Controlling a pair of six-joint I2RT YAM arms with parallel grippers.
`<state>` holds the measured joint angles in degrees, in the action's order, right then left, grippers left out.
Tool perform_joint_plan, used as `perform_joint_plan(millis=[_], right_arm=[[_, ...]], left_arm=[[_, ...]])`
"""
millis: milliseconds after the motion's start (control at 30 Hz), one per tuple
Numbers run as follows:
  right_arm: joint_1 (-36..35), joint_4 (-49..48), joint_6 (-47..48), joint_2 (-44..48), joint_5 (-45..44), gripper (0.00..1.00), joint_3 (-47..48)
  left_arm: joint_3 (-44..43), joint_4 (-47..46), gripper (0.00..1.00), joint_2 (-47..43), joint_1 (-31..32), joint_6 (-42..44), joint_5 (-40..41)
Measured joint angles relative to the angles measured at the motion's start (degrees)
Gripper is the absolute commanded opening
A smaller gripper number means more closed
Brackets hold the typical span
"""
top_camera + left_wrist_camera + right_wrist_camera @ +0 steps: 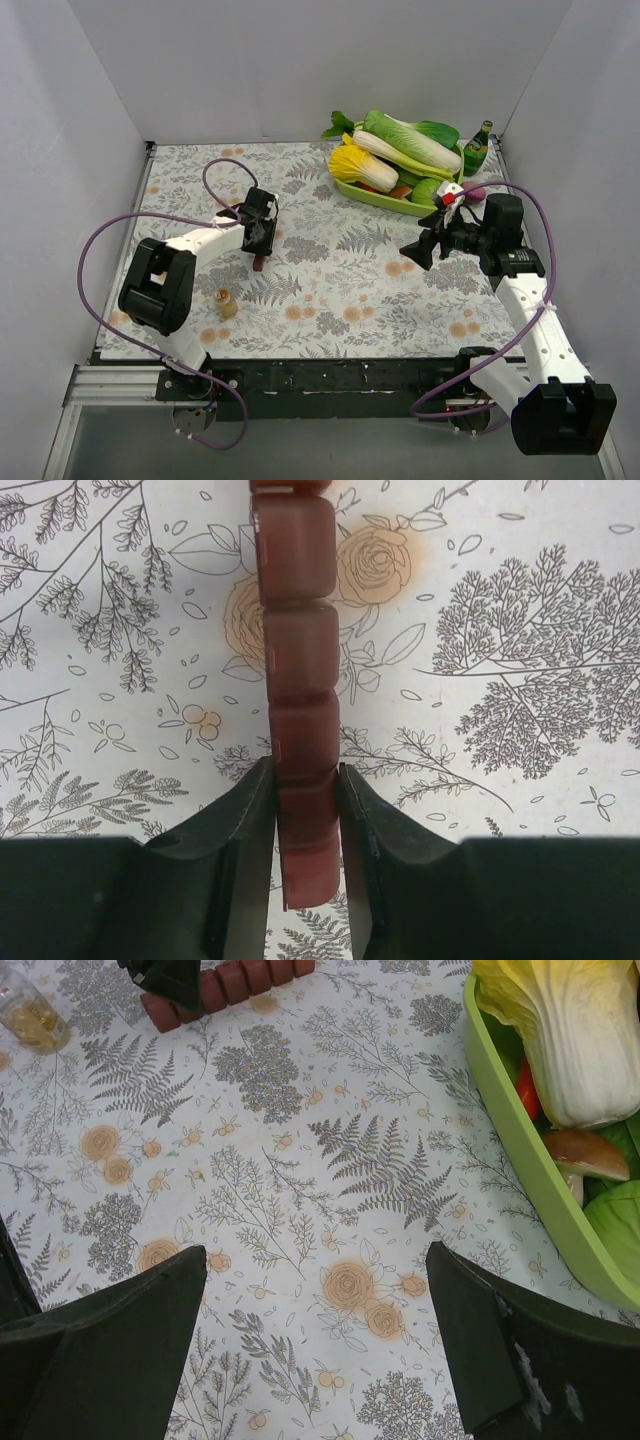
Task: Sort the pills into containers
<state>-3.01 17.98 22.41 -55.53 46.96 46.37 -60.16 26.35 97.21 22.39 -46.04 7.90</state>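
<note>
Left tool (302,772) pinches the dark red pill-organizer strip (295,650) left of centre on the bench (340,270); right tool (315,1260) hangs spread, empty; small bottle (228,304) stands apart at lower left, lids look closed, so sorting seems barely begun.

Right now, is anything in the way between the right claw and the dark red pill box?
Nothing visible: only bare flowered cloth lies between the open right gripper and the pill box. The left gripper grips it near one end.

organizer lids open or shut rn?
Shut, on the compartments visible: the pill organizer shows smooth closed tops in the left wrist view, none raised. The left hand grips it near one end.
</note>
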Motion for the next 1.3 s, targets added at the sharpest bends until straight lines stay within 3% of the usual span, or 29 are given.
perform_joint_plan(millis=[300,533,633,700,733,767,933,1033,1067,1133,1300], right_arm=[[0.0,0.0,0.0,0.3,-0.1,0.98,0.0],[0.0,0.3,0.5,0.5,-0.6,0.98,0.0],[0.0,0.6,1.0,0.7,-1.1,0.98,0.0],[0.0,0.9,1.3,0.8,-1.5,0.98,0.0],[0.0,1.2,1.4,0.8,-1.7,0.98,0.0],[0.0,1.5,1.6,0.8,-1.9,0.98,0.1],[0.0,1.9,1.9,1.0,-2.3,0.98,0.1],[0.0,2.0,1.9,1.1,-2.4,0.98,0.2],[0.0,2.1,1.9,1.0,-2.5,0.98,0.3],[0.0,2.3,2.0,1.0,-2.6,0.98,0.5],[0.0,4.3,5.0,0.0,-2.3,0.97,2.1]], left_arm=[[-0.7,0.9,0.13,0.9,10.4,3.8,8.3],[3.9,-5.5,0.06,0.9,30.1,10.4,21.8],[6.4,-10.1,0.08,1.9,37.5,13.4,29.1],[7.1,-13.1,0.18,4.0,41.2,15.2,34.5],[7.2,-14.6,0.40,5.6,43.0,15.9,37.8],[7.2,-15.3,0.46,6.6,44.0,16.2,39.9],[7.2,-16.8,0.55,9.2,48.8,14.5,47.6],[7.0,-14.8,0.71,7.9,50.8,10.5,46.7],[6.8,-13.7,0.83,6.9,51.3,8.8,45.7],[6.6,-11.9,0.95,4.5,51.8,5.8,42.3],[8.1,-8.0,0.98,-6.5,50.8,-0.4,28.2]])
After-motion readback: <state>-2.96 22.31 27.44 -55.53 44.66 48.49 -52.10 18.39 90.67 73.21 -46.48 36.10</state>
